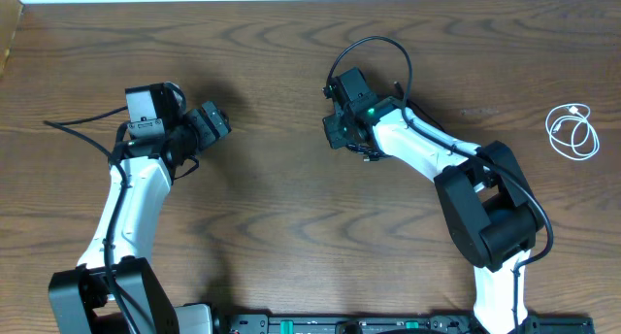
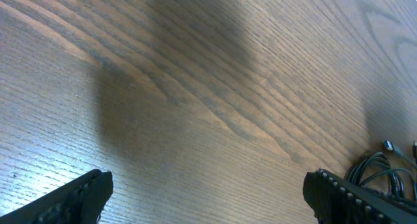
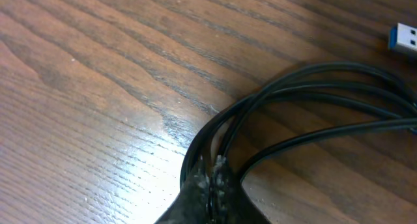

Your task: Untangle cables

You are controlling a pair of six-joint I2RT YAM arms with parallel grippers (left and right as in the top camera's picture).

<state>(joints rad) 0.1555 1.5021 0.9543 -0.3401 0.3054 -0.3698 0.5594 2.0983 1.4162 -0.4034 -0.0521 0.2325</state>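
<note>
My right pincer (image 3: 212,188) is clamped on the black cables (image 3: 306,103); my left pincer (image 2: 207,195) stands wide apart. The white cable (image 1: 572,132) lies coiled at three o'clock on the surface (image 1: 291,208).

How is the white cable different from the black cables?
The white cable is white and lies alone in a small coil at the right side of the wooden table. The black cables are dark and bunched together. Nothing touches the white cable, while the black cables are pinched in the shut jaws of the right gripper. Both are thin, bendy cords.
</note>
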